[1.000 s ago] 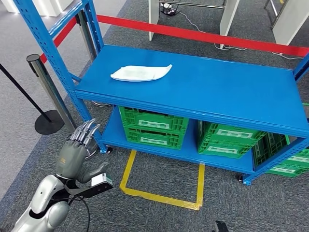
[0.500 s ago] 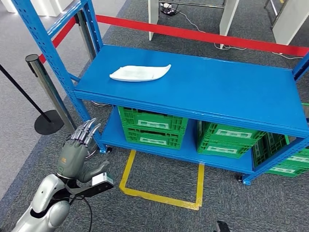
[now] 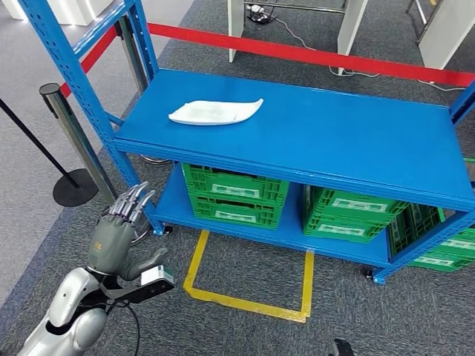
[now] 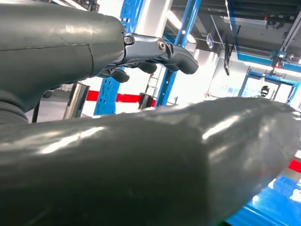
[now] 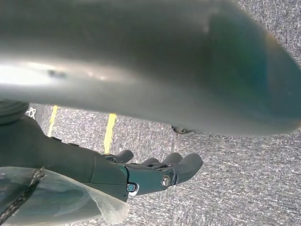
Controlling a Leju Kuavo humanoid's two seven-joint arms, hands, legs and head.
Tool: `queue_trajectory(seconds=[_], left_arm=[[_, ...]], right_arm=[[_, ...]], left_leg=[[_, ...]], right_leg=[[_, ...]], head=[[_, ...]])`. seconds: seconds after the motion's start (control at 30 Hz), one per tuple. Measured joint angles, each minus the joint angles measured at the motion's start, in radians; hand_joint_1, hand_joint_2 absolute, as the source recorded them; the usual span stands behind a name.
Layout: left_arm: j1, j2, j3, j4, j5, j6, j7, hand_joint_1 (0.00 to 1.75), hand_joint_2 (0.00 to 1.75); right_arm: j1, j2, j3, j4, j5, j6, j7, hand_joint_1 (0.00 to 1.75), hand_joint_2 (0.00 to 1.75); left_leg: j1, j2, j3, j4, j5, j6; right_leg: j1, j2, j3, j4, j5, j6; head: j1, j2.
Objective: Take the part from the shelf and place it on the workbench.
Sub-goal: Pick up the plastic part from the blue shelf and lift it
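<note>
Grey carpet [image 3: 336, 252] is spreading under a blue steel shelf [image 3: 347, 141], whose upper deck is carrying the part [image 3: 215, 112], a flat white piece with pointed ends, lying toward the deck's far left corner and well apart from both hands. Nothing is touching it.

Below that deck, green crates [image 3: 235, 194] are sitting side by side on the lower deck, with more green crates [image 3: 355, 215] to their right. A yellow taped outline [image 3: 249, 300] is marking the carpet just in front of the shelf.

Out at the lower left of the head view, the left hand [image 3: 115, 237] is hovering low beside the shelf's front left post [image 3: 79, 89], holding nothing, its fingers [image 3: 133, 202] spread apart and pointing up toward the shelf. In the left wrist view the same hand [image 4: 142, 52] is showing its fingers extended in front of the blue uprights.

In the right wrist view the right hand [image 5: 149, 172] is hanging over the carpet with its fingers stretched out and gripping nothing.

Farther off, a red barrier tape [image 3: 314, 55] is running behind the shelf, and a chrome stanchion [image 3: 70, 141] is standing to the left.
</note>
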Motion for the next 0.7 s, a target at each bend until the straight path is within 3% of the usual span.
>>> queue_trajectory(seconds=[0.7], left_arm=[[-0.002, 0.000, 0.000, 0.000, 0.010, 0.000, -0.010, 0.00, 0.00]], right_arm=[[0.000, 0.000, -0.001, 0.000, 0.003, 0.001, 0.002, 0.00, 0.00]], left_leg=[[-0.002, 0.000, -0.001, 0.003, -0.001, 0.002]], right_leg=[[-0.002, 0.000, 0.000, -0.001, 0.001, 0.002]], head=[[0.000, 0.000]])
